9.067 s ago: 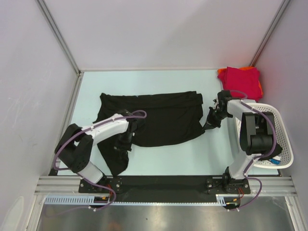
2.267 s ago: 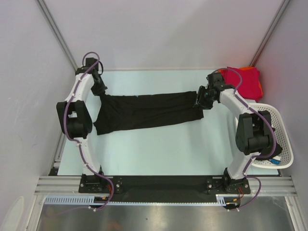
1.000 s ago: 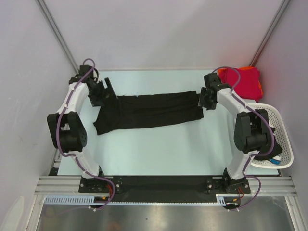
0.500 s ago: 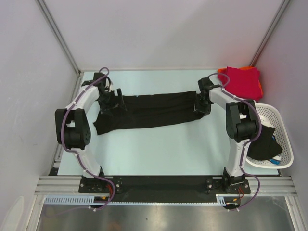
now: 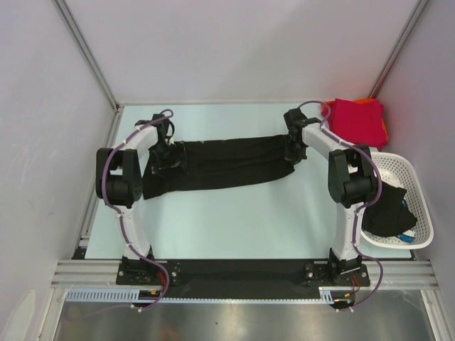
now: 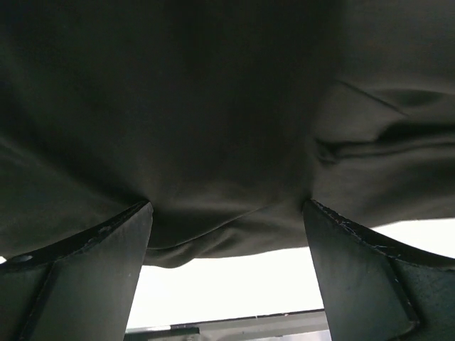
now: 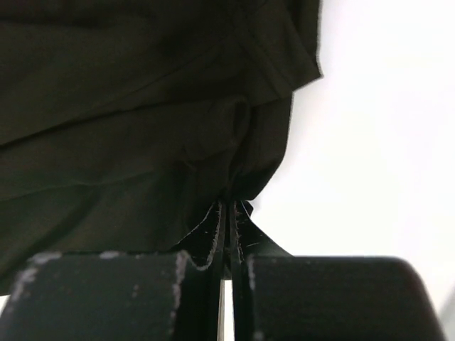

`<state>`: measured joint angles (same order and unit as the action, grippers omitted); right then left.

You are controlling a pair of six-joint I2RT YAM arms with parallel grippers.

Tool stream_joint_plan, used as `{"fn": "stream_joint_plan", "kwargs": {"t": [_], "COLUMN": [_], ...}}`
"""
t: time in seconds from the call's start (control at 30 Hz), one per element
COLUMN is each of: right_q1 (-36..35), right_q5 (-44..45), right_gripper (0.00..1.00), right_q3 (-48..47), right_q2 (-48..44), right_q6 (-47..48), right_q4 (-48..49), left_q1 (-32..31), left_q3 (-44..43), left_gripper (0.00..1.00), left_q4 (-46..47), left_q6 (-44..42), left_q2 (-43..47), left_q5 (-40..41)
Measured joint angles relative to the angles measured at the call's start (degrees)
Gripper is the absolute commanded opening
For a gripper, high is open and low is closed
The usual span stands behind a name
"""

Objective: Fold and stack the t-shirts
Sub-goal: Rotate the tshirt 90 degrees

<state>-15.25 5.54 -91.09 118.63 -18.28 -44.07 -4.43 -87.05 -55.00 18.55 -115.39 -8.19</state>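
Note:
The black t-shirt [image 5: 227,163] lies folded into a long band across the middle of the table. My left gripper [image 5: 169,150] is down on its left end, open wide. In the left wrist view the dark cloth [image 6: 213,106] spans the gap between the fingers of that gripper [image 6: 227,206]. My right gripper [image 5: 290,153] is at the band's right end. Seen from the right wrist, this gripper [image 7: 229,202] is shut, with the shirt's edge [image 7: 106,128] puckered at the tips. A folded crimson t-shirt [image 5: 355,121] lies on an orange one [image 5: 384,131] at the back right corner.
A white lattice basket [image 5: 412,177] stands at the right edge with a dark crumpled cloth [image 5: 387,209] inside. Metal posts and grey walls close off the table's back and sides.
The right gripper has closed on the shirt's right end. The left gripper has moved right and down onto the left end and opened.

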Motion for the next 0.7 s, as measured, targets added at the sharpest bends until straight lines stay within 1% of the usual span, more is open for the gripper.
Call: {"fn": "stream_joint_plan", "kwargs": {"t": [0.17, 0.27, 0.43, 0.5, 0.53, 0.57, 0.7], "right_q1": [-0.37, 0.13, 1.75, 2.49, 2.75, 2.93, 2.99], "right_q5": [5.07, 6.69, 7.67, 7.61, 7.45, 7.26, 7.91], "right_gripper": [0.0, 0.0, 0.0, 0.14, 0.17, 0.24, 0.28], "right_q3": [-1.29, -1.05, 2.05, 3.26, 3.28, 2.91, -0.59], "right_q2": [0.0, -0.02, 0.0, 0.11, 0.42, 0.72, 3.37], "right_q6": [0.35, 0.24, -0.72, -1.14, -1.29, -1.31, -1.18], "right_q4": [-4.44, -7.06, -9.07, -10.01, -10.36, -10.71, -14.38], "left_q1": [-0.07, -0.07, -0.09, -0.09, -0.09, -0.09, -0.11], "left_q3": [-0.37, -1.01, -1.31, -1.31, -1.31, -1.31, -1.33], "left_gripper": [0.92, 0.92, 0.92, 0.92, 0.92, 0.92, 0.92], "left_q4": [-1.79, -2.27, -2.82, -2.93, -2.99, -3.04, -3.41], "left_q6": [1.03, 1.11, 1.44, 1.57, 1.7, 1.9, 1.99], "left_q2": [-1.4, -1.42, -1.42, -1.44, -1.44, -1.44, -1.46], "left_q5": [2.12, 2.93, 4.15, 4.61, 4.81, 5.01, 5.53]}}
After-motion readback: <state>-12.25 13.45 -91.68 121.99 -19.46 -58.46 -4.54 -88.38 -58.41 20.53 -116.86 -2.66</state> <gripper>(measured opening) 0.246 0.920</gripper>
